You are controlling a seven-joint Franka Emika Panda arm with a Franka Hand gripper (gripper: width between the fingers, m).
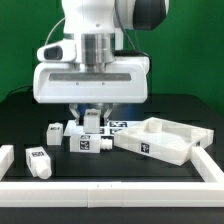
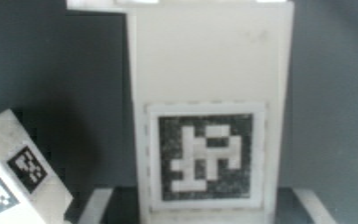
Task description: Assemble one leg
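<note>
The gripper [image 1: 91,117] hangs straight down over the middle of the black tabletop [image 1: 120,166], its two fingers closed in on either side of the leg [image 1: 91,122], so it is pinching that small white block. The leg lies level between the fingers with its black-and-white tag facing the camera. In the wrist view the leg [image 2: 202,90] fills most of the picture, a tall white oblong with its tag on the lower part of the face. A corner of a tagged white surface [image 2: 7,165] shows beside it, though I cannot tell what it belongs to. Just in front of the held leg, towards the near edge, lies a tagged white block [image 1: 88,143]. The marker board [image 1: 117,127] lies flat just behind it, on the exterior view's right. A second leg [image 1: 52,133] lies nearby on the exterior view's left, and a third leg [image 1: 38,160] sits closer to the near left corner. The large white panel [image 1: 165,140] rests towards the right edge, tilted. A white rail [image 1: 100,186] runs along the near edge.
</note>
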